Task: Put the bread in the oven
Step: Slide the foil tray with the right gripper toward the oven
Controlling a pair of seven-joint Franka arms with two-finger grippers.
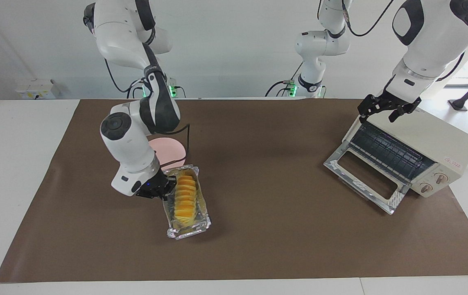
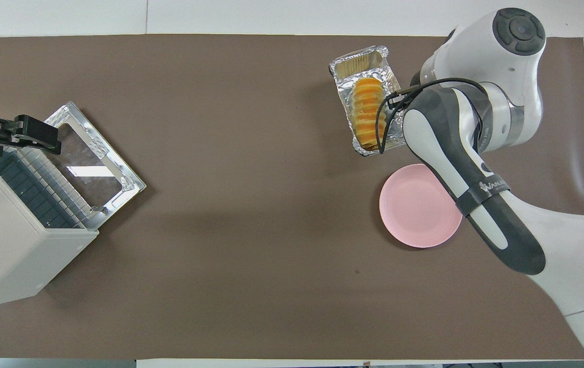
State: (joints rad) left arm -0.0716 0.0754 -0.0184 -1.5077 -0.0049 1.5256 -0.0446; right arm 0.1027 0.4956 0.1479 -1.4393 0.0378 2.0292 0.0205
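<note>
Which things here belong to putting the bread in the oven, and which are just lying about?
Belong to the job:
bread
foil tray holding it
oven, door open
right gripper at the tray's edge
left gripper over the oven

Lying about:
pink plate
brown mat
</note>
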